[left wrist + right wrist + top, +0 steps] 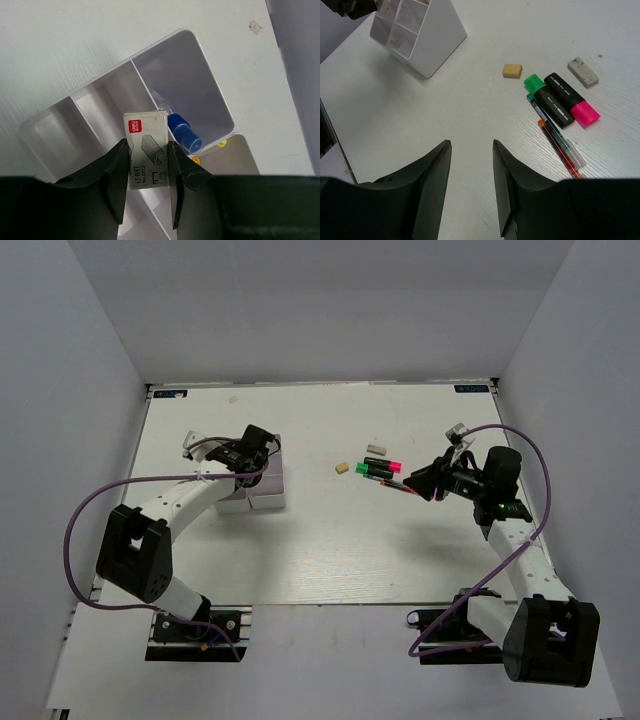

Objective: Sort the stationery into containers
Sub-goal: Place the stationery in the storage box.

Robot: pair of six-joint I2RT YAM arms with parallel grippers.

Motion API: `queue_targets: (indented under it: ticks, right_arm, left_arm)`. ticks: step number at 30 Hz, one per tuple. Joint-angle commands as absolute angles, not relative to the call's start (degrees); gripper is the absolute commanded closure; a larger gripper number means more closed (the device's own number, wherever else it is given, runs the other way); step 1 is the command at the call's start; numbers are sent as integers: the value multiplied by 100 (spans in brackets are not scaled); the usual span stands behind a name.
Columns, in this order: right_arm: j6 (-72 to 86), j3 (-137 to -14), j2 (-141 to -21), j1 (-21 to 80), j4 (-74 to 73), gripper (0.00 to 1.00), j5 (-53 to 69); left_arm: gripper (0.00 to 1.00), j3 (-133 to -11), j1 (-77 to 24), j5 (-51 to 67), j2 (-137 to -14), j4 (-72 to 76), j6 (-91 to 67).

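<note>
Left gripper (147, 152) pinches staple box (145, 132) by its flat sides above tray (195, 85), probably light, stiff, crushable cardboard; right gripper (471, 147) spread, empty.

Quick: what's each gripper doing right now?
Left gripper: closed on a staple box.
Right gripper: open, holding nothing.

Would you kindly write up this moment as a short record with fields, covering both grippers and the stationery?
Left gripper: shut on a staple box, over the tray
Tray contents seen: blue-capped item in one compartment
Right gripper: open, empty, above the table
On table: green highlighter, pink highlighter, two thin pens, beige eraser, grey eraser
</note>
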State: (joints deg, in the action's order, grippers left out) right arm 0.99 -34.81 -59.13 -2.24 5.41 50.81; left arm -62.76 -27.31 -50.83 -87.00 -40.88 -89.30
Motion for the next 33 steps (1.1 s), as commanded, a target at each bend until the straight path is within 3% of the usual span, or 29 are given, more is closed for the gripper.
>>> queue_targets:
  ticks: [1, 7, 8, 19, 25, 27, 29, 33]
  right_arm:
    - [97, -3480, -5897, -264, 773, 55, 5212]
    - [114, -3507, -5924, -272, 765, 55, 5265]
    - [114, -3498, -5950, -272, 756, 54, 5282]
    - [114, -3507, -5985, -281, 765, 54, 5344]
    - [97, -3524, -5994, -290, 756, 52, 5361]
    - [62, -3524, -5994, -290, 747, 52, 5379]
    - [-359, -3568, -5994, -281, 730, 45, 5248]
    - [-1493, -3997, -6415, -246, 712, 30, 4580]
  left_arm:
    - [76, -6390, -2637, -5150, -8622, -4069, -9254]
    - [70, -6337, -2584, -5150, -8736, -4069, -9360]
    - [63, -6337, -2584, -5150, -8736, -4069, -9413]
    - [41, -6223, -2584, -5045, -8613, -4122, -9466]
    - [40, -6223, -2584, -5098, -8491, -4192, -9466]
    - [45, -6223, -2637, -5159, -8420, -4192, -9466]
    - [51, -6223, -2725, -5159, -8184, -4245, -9256]
    - [51, -6083, -2725, -4329, -7614, -3334, -7458]
